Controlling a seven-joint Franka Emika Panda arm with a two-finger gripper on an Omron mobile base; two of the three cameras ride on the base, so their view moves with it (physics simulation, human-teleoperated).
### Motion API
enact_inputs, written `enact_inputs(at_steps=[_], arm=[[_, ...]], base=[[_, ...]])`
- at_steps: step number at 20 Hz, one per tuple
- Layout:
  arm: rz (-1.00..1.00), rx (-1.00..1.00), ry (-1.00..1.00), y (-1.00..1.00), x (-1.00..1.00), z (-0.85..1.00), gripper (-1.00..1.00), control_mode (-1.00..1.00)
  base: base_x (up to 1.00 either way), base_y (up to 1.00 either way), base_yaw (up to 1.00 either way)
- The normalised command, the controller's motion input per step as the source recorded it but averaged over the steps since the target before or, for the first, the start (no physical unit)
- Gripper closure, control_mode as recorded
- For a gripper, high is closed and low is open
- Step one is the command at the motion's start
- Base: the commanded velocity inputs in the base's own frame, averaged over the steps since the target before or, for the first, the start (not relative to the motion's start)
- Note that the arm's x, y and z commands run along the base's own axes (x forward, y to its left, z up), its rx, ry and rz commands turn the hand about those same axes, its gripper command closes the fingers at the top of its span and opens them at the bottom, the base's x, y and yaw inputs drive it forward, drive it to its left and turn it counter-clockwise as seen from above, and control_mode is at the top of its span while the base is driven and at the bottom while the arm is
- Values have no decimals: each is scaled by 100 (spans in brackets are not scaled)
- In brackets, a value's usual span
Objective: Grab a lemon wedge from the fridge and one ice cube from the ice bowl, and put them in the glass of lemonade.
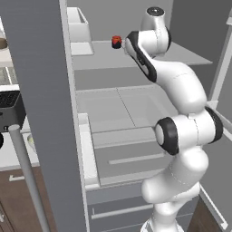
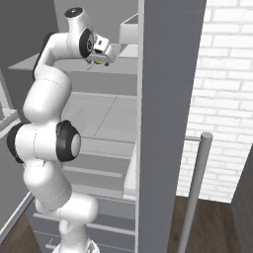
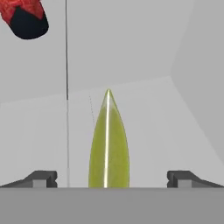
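The fridge (image 1: 136,108) stands open and the arm reaches in to its upper shelf, so the step in hand looks like fetching the lemon wedge (image 3: 108,144), which lies on that shelf with a red and black thing (image 3: 24,17) farther off to its left. The gripper (image 3: 111,178) is spread wide and holds nothing, one finger on each side of the wedge. The next move probably calls for easing forward a little and closing squarely on the wedge before lifting it out.
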Motion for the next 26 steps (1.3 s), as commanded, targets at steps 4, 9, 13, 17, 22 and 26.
enact_inputs(at_steps=[4, 9, 13, 17, 22, 26], arm=[[0, 0, 10, 0, -10, -29, -100, -100], [0, 0, 4, 0, 0, -5, 100, -100], [0, 0, 0, 0, -4, 0, 100, -100], [0, 0, -2, 0, -13, -2, 100, -100], [1, 0, -9, 0, -55, -1, 100, -100], [4, 1, -16, 0, -98, 0, 100, -100]], base=[[0, 0, 0], [0, 0, 0], [0, 0, 0], [0, 0, 0], [0, 0, 0], [0, 0, 0]])
